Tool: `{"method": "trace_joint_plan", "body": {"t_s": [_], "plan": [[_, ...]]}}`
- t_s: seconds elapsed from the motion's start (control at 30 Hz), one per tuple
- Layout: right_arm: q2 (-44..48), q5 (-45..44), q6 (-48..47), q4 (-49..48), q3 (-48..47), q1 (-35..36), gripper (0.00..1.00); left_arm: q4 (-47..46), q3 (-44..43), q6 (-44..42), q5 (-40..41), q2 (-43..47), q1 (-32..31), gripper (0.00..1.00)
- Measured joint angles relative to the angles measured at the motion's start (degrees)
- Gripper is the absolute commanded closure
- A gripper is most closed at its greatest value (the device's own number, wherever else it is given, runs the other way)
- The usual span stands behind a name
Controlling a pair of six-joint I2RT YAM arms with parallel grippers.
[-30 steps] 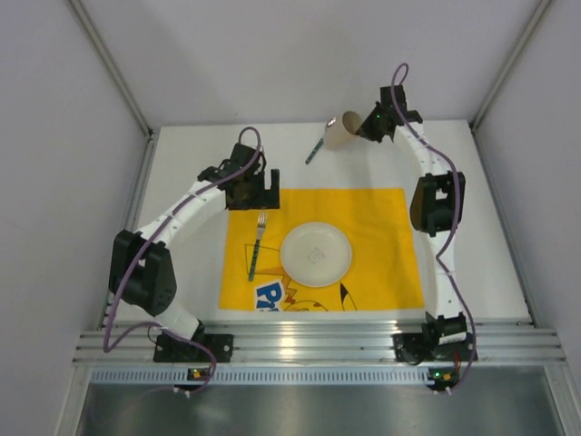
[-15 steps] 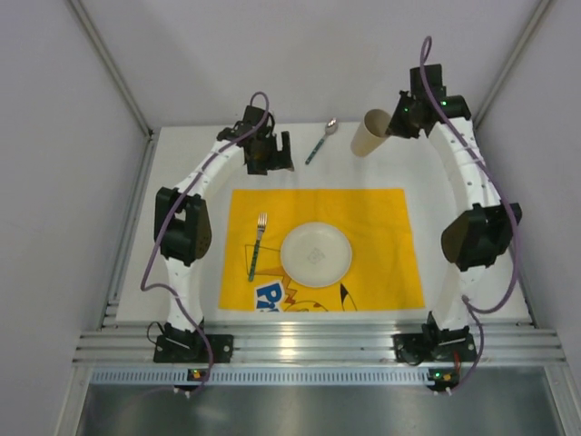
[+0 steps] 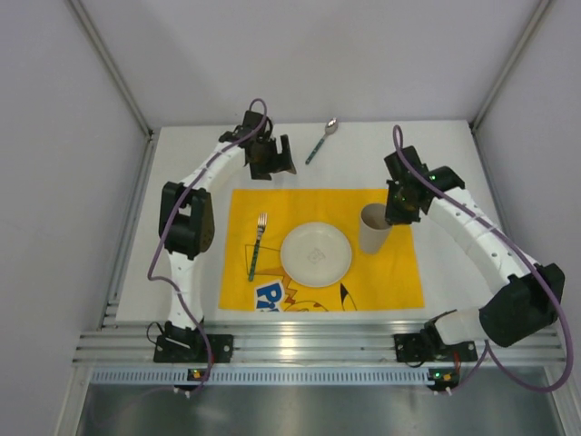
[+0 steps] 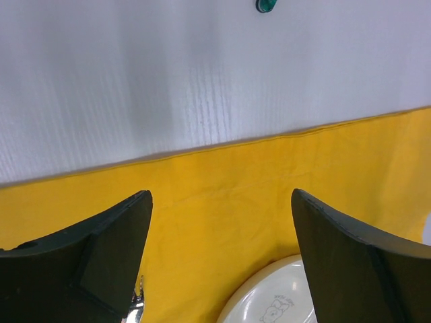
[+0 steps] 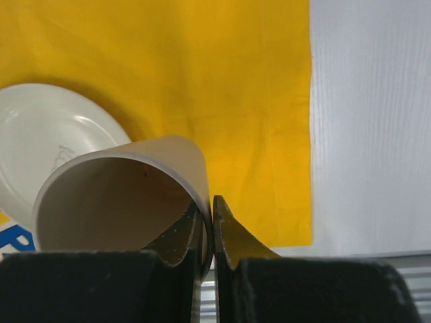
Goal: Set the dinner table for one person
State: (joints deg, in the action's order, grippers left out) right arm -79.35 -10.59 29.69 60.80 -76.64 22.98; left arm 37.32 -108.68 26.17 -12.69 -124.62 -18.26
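- just left of the middle, the left gripper [image 3: 272, 162] hangs over the far edge of the yellow cartoon-printed cloth [image 3: 390, 272], its fingers [image 4: 108, 242] spread wide with nothing between them.
- the large white matte rectangular dinner table [image 3: 454, 163] lies under everything and shows around the cloth.
- on the cloth, a green-handled metal fork [image 3: 256, 247] lies just left of the round white plate [image 3: 315, 252].
- a green-handled metal spoon [image 3: 320, 141] lies off the cloth on the table's far part, well apart from the plate.
- just right of the plate stands the beige paper cup [image 3: 372, 232], upright over the cloth; i cannot tell whether its base is down.
- the right gripper [image 5: 213, 202] pinches the cup's rim, with the fingers nearly together and the wall between them.
- the step in hand looks to be setting the cup beside the plate. the next move calls for seating the base, parting the fingers and lifting straight off so the light cup is not tipped. the spoon is not yet placed, and the left gripper is the nearer one to it.
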Motion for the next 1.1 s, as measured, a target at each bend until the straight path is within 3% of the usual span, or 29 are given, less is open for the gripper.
{"method": "trace_joint_plan", "body": {"t_s": [0.13, 0.33, 0.57, 0.7, 0.77, 0.87, 0.93, 1.1], "plan": [[0.52, -4.9, 0.94, -0.98, 3.56, 0.52, 1.0, -1.31, 1.27, 0.81, -1.27, 0.07, -0.17, 0.12], [-6.93, -12.61, -0.68, -7.56, -1.6, 0.13, 1.0, -1.53, 6.38, 0.96, -1.62, 1.53, -0.17, 0.12], [-16.57, -14.1, -2.1, -15.06, -2.95, -1.7, 1.0, -1.64, 10.69, 0.7, -1.18, 6.86, -0.17, 0.11], [-16.83, -13.53, -1.33, -17.97, -0.57, -3.41, 1.0, -1.77, 10.69, 0.39, -0.83, 8.87, -0.17, 0.11], [-16.2, -12.55, -0.85, -19.32, 0.63, -4.2, 0.87, -1.81, 10.64, 0.09, -0.44, 9.03, -0.17, 0.11], [-15.32, -10.38, 0.15, -20.59, 2.45, -5.95, 0.41, -1.62, 10.08, -0.72, 0.37, 8.7, -0.37, 0.1], [-15.32, -9.11, 0.26, -20.11, 2.82, -7.13, 0.22, -1.27, 7.15, -1.49, 1.01, 7.23, -0.7, 0.09], [-14.93, -7.82, -0.74, -16.46, 0.55, -8.17, 0.16, -3.87, -4.02, -4.74, 2.93, 0.04, -2.89, 0.08]]}}
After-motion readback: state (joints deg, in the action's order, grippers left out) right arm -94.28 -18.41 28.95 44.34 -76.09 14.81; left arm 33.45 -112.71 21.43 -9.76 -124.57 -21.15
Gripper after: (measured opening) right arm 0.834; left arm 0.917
